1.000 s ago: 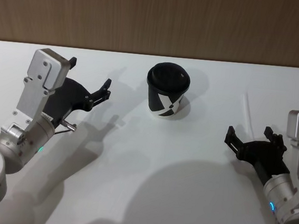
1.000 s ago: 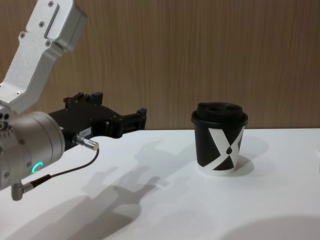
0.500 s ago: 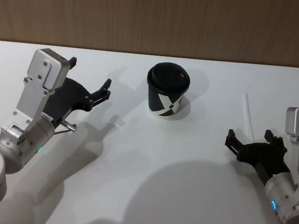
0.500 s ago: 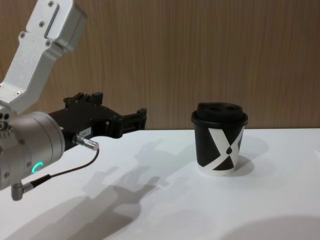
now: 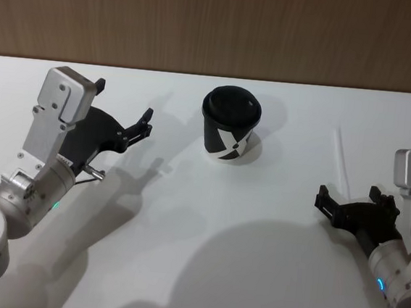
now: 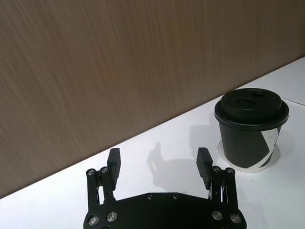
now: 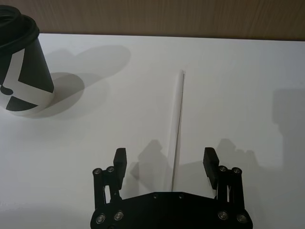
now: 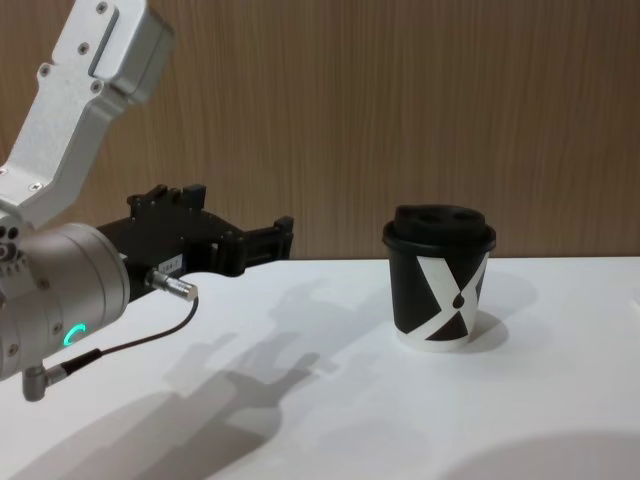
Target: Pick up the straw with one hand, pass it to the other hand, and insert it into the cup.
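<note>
On the right side of the white table [image 5: 181,253] the straw [image 5: 342,161] lies flat and untouched, well apart from the cup [image 5: 230,125], which stands lidded toward the far middle. The right pincer [image 5: 350,203] hovers at the straw's near end with its fingers apart, and in the wrist view the straw runs between them. The left pincer [image 5: 123,101] hangs at the left, also apart and holding nothing. By my judgement nothing is done yet: grasp, hand-over and insertion all remain. A brown wood-grain wall [image 5: 203,23] backs the table.
</note>
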